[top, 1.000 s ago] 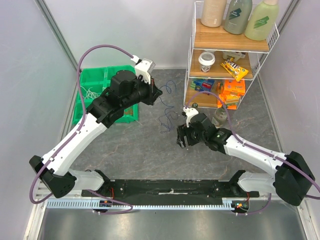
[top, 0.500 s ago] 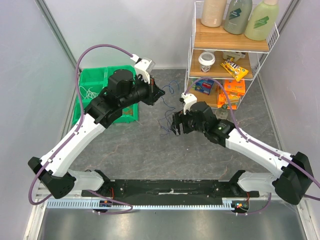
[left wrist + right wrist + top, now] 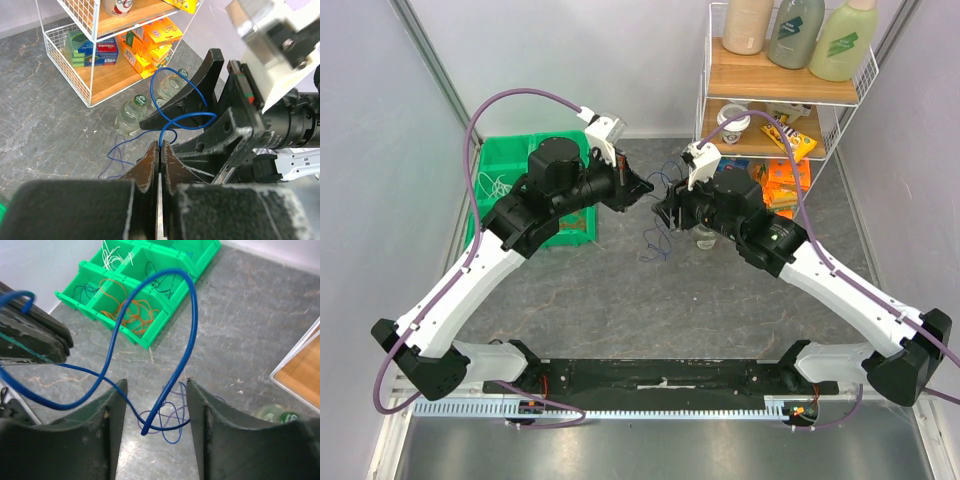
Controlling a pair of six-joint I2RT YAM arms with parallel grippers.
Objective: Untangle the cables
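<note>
Between two black grippers raised close together above a grey stone-patterned worktop (image 3: 620, 290), a thin blue flexible cable (image 3: 188, 117) arcs in open loops. The left gripper (image 3: 159, 150) is closed tight, its jaws pinching the cable where it rises from their tips. Just past those tips the strand curls over twice, and a loose length drops below to a small snarl of thin blue wire (image 3: 656, 243) down at the worktop. The right gripper (image 3: 156, 386) faces the left one from just beside it. Its jaws stand well apart with a tall loop of the cable passing through the gap between its fingers (image 3: 114, 415). It has hold of nothing, and whether the strand brushes a finger cannot be told. Beyond the left gripper, on the side away from the right one, sits a bright green plastic sorting bin (image 3: 145, 340). One of its compartments holds orange cables (image 3: 134, 310), another holds white cables (image 3: 114, 251), and darker strands lie in the rest. Below the right gripper, two clear glass bottles with green caps (image 3: 131, 113) stand on the worktop at the foot of a white wire rack with wooden shelves (image 3: 89, 75). The rack is stocked with orange boxes (image 3: 150, 40), a white paper cup (image 3: 732, 122) and three large plastic bottles (image 3: 795, 35) on its top shelf.
</note>
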